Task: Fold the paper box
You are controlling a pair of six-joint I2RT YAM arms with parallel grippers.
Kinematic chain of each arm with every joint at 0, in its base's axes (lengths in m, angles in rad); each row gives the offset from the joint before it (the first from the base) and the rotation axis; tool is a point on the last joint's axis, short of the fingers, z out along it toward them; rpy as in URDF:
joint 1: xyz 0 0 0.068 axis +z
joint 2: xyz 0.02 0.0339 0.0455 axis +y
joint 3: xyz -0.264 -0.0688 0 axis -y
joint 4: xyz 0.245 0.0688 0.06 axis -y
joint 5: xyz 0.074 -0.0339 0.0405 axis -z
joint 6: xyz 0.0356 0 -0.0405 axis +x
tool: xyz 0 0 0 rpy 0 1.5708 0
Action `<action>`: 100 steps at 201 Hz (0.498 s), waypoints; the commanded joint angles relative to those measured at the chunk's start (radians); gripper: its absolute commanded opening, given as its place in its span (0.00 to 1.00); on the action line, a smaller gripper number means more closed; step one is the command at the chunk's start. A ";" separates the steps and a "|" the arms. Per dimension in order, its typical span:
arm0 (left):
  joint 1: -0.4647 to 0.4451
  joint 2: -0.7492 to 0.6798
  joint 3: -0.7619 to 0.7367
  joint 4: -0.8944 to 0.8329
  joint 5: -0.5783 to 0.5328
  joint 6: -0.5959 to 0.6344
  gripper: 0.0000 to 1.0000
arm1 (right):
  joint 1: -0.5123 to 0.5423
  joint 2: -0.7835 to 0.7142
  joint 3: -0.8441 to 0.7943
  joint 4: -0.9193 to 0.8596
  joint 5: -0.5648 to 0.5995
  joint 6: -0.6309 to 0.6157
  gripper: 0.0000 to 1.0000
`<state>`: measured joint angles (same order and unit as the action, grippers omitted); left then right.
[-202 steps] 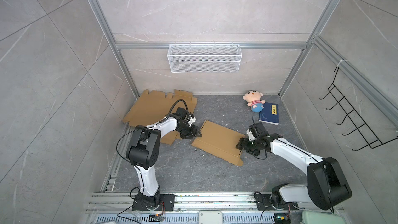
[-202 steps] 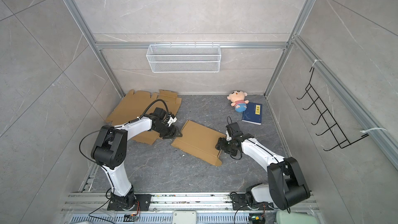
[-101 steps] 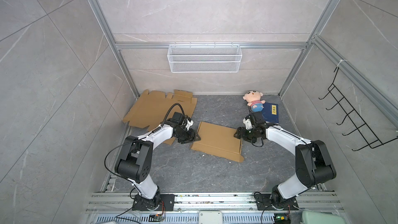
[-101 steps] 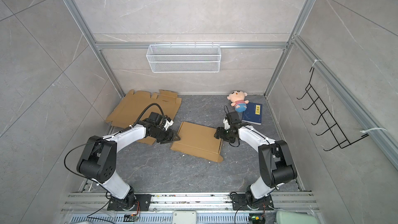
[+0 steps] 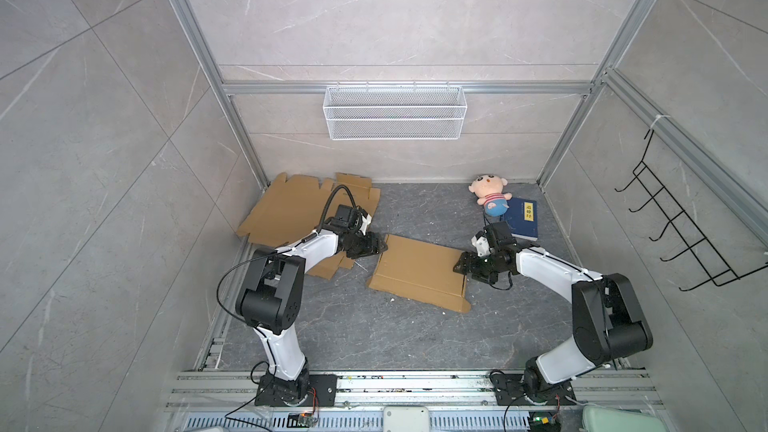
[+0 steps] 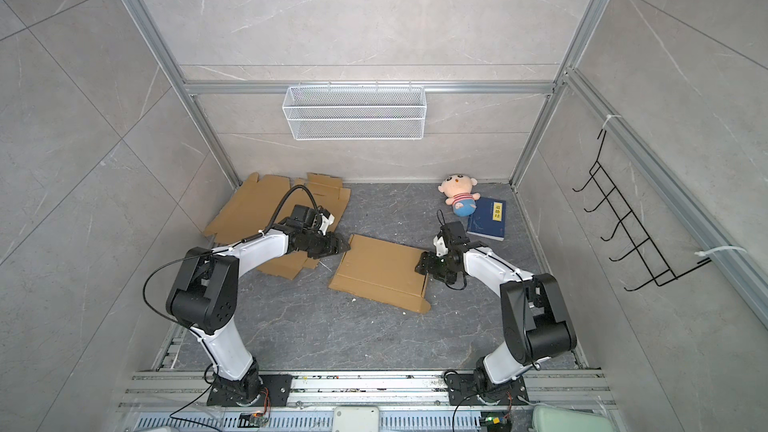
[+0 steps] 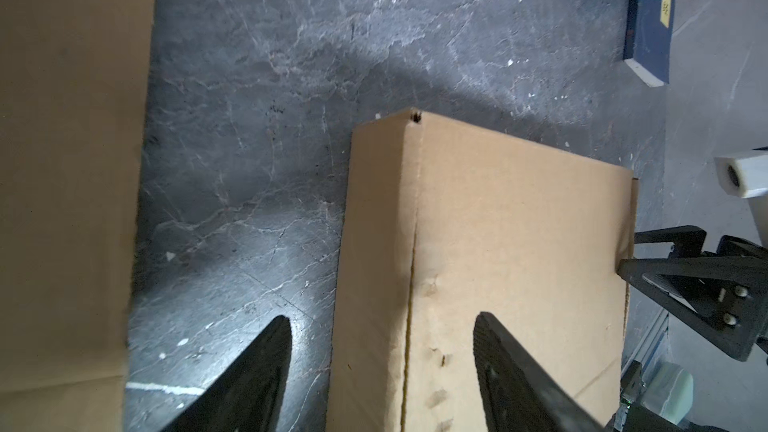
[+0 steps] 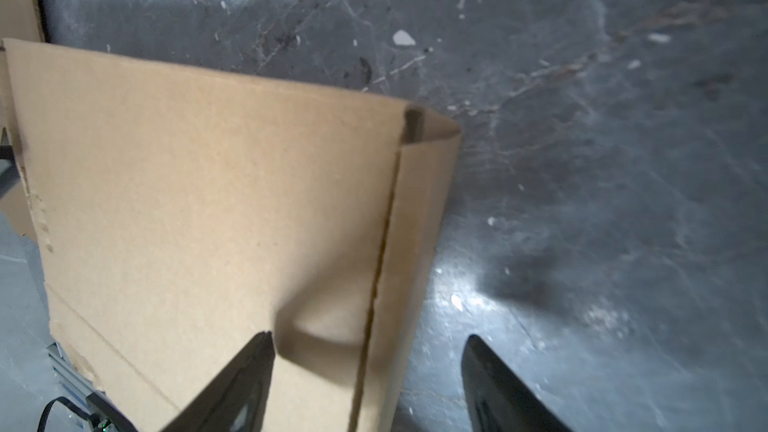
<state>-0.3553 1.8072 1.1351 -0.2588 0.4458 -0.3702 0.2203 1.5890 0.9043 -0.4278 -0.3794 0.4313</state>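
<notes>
Wrist views | left end effector [image 7: 380,317] spread wide astride paper box [image 7: 498,243] edge | right end effector [image 8: 368,335] likewise, nothing gripped

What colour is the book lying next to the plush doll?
Dark blue with a yellow label; the book shows best in a top view.

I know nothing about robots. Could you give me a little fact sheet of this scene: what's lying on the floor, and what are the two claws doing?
Work piece: partly folded cardboard box, lying mid-floor
Left gripper: open, jaws straddling one end edge of the box
Right gripper: open, jaws straddling the opposite end edge
Spare cardboard: flat sheets, back left, partly under the left arm
Other items: plush doll touching a blue book, back right
Back wall: wire basket
</notes>
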 commanded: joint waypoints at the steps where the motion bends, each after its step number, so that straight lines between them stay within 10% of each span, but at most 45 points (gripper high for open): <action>1: -0.036 -0.027 -0.036 0.055 0.018 -0.056 0.71 | 0.001 0.058 0.055 0.037 -0.048 0.016 0.70; 100: -0.057 -0.253 -0.156 0.024 -0.129 -0.075 0.72 | 0.009 0.148 0.210 -0.037 -0.051 -0.037 0.66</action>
<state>-0.4305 1.6035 0.9463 -0.2169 0.3805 -0.4690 0.2260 1.7493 1.0966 -0.4065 -0.4522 0.4419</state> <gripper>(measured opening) 0.712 0.655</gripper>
